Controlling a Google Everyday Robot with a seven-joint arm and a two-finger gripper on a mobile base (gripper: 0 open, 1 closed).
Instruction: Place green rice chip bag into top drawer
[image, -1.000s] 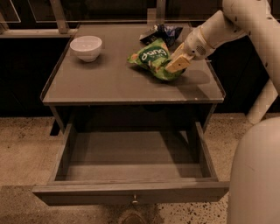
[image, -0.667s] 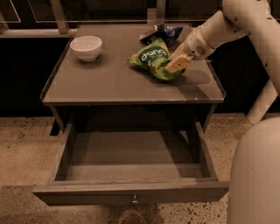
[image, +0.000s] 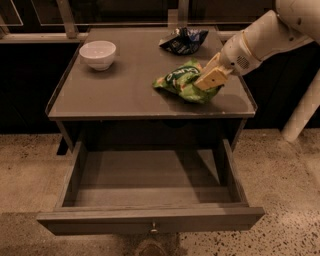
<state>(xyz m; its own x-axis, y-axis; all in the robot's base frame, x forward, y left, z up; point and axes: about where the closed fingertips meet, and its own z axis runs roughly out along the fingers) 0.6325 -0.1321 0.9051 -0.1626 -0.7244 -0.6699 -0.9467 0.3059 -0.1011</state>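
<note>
The green rice chip bag (image: 180, 80) is held crumpled just above the right part of the grey table top (image: 115, 95), near the front edge. My gripper (image: 210, 78) reaches in from the right on the white arm. Its tan fingers (image: 214, 75) are closed on the bag's right end. The top drawer (image: 150, 220) is pulled wide open below the table. Its inside shows nothing in it, and a small round knob (image: 153, 230) sits on the front panel.
A white bowl (image: 98, 54) stands at the back left of the table top. A dark blue-black snack bag (image: 184, 41) lies at the back, just behind the green bag. A white post (image: 302, 115) stands to the right, over speckled floor.
My gripper and the green bag have shifted a little toward the table's front edge. The bowl, the dark bag and the drawer have not moved.
</note>
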